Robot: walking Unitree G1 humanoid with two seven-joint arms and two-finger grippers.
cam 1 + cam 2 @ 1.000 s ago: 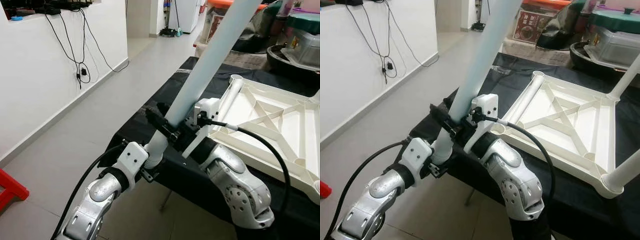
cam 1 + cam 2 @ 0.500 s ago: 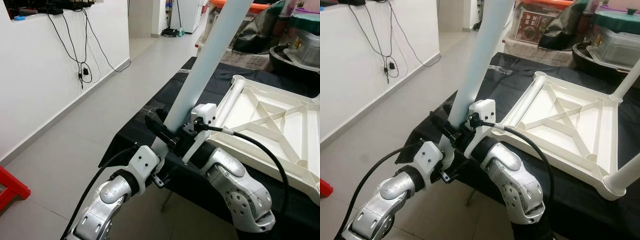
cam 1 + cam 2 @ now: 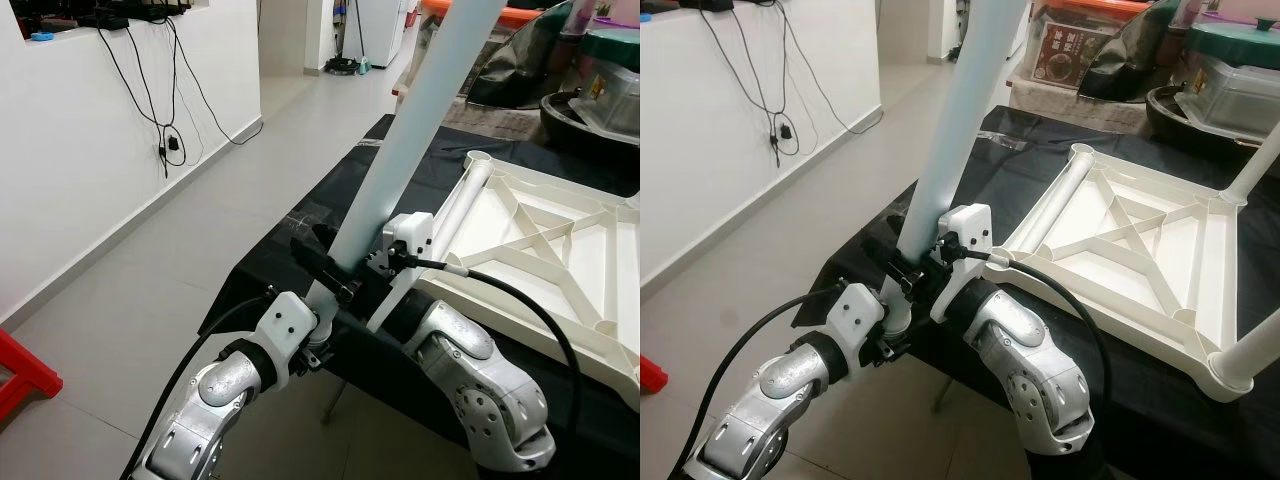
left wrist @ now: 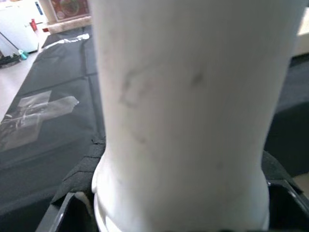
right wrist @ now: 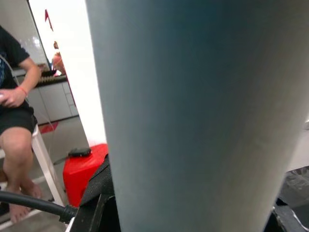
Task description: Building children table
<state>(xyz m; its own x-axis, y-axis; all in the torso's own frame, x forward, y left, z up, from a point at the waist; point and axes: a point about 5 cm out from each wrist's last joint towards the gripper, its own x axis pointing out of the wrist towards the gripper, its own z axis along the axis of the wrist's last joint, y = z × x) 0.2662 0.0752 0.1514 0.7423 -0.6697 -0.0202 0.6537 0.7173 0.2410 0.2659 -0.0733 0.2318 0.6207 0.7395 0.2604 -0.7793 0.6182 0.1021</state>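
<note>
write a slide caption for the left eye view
Both grippers, left gripper and right gripper, clamp a long white table leg tilted upward beside the upturned white tabletop on a black-covered table.

Left arm: reaches forward and up from the lower left, its silver forearm angled toward the middle, a black cable running along it.
Left gripper (image 3: 318, 300): closed around the lower end of the white table leg (image 3: 400, 170), its black fingers (image 3: 322, 262) pressed against the tube.
Right arm: bent at the elbow, rising from the lower right, with the bulky silver joint nearest the camera and a black cable looping over it.
Right gripper (image 3: 375, 278): clamped on the same leg just above the left gripper, its white wrist housing beside the tube.
Both grippers: close together, nearly touching, on opposite sides of the leg.
</note>
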